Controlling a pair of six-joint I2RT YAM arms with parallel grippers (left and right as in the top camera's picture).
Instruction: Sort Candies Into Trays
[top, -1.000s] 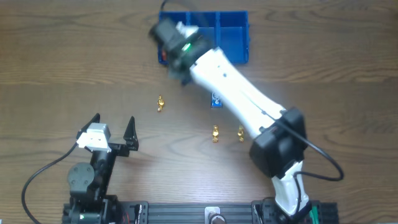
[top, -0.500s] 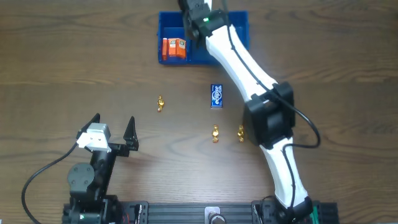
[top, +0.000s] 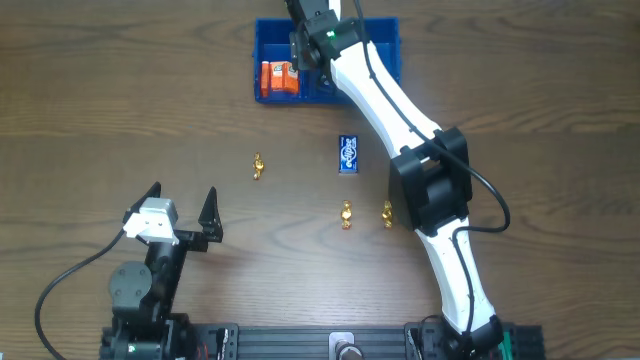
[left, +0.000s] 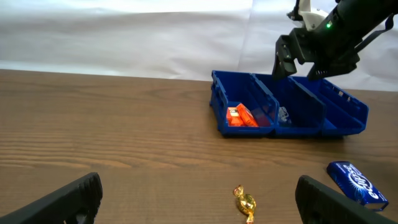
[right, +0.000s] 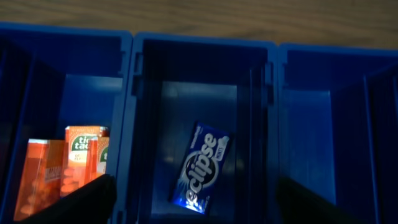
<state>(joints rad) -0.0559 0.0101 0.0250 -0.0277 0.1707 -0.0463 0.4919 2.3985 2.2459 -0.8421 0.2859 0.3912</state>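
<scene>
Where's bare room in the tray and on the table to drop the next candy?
Tray: the right compartment is bare; the middle holds a blue pack, the left orange boxes. Table: wide bare wood left of the lone gold candy. Crowded: the middle, where the loose blue pack and two gold candies sit beside the right arm.

Right arm (top: 385, 100) over tray (top: 385, 60) — bare tabletop (top: 110, 110) leftward
</scene>
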